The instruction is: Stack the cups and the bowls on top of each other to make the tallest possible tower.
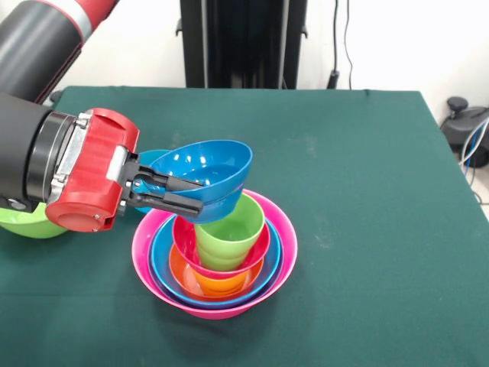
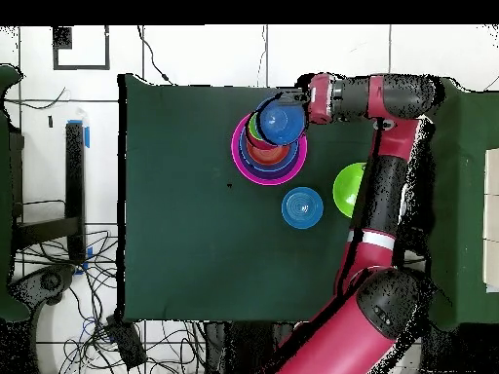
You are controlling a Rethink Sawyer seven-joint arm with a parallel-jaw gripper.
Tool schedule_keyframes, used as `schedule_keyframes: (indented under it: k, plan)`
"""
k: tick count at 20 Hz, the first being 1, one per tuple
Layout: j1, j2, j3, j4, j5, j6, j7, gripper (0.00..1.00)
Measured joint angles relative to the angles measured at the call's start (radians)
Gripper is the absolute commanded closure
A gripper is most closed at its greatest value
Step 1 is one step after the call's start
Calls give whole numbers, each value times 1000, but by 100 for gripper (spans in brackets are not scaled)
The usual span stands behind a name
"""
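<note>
The tower stands mid-table with a big pink bowl [image 1: 284,243] [image 2: 239,154] outermost. Nested inside it are a blue bowl [image 1: 162,260], an orange bowl [image 1: 218,283] and a red-pink bowl [image 1: 183,238]. A lime green cup [image 1: 229,233] stands upright in the middle. My gripper [image 1: 192,195] [image 2: 295,107] comes in from the left of the front view and is shut on the wall of a dark blue bowl [image 1: 210,168] [image 2: 280,122]. That bowl hangs tilted just above the green cup, its lower edge close to the cup's rim.
A lime green bowl [image 1: 30,223] [image 2: 347,188] sits on the green cloth under my arm. A sky blue bowl [image 1: 150,157] [image 2: 302,207] lies beside the tower, mostly hidden behind the gripper in the front view. Cables and a stand lie beyond the table's edges.
</note>
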Motion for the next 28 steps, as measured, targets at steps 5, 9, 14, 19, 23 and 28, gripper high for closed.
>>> schedule_keyframes:
  k: [5, 9, 14, 19, 23, 28]
  plan:
    - [-24, 0, -6, 45, 2, -34, 0, 100]
    - [-33, 0, -10, 66, 3, -51, 0, 100]
    - [-35, 0, -16, 86, 10, -62, 0, 100]
    - [-35, 0, -22, 111, 19, -64, 0, 100]
    - [-36, 2, -23, 132, 31, -66, 0, 100]
    - [-37, 6, -24, 160, 42, -82, 0, 100]
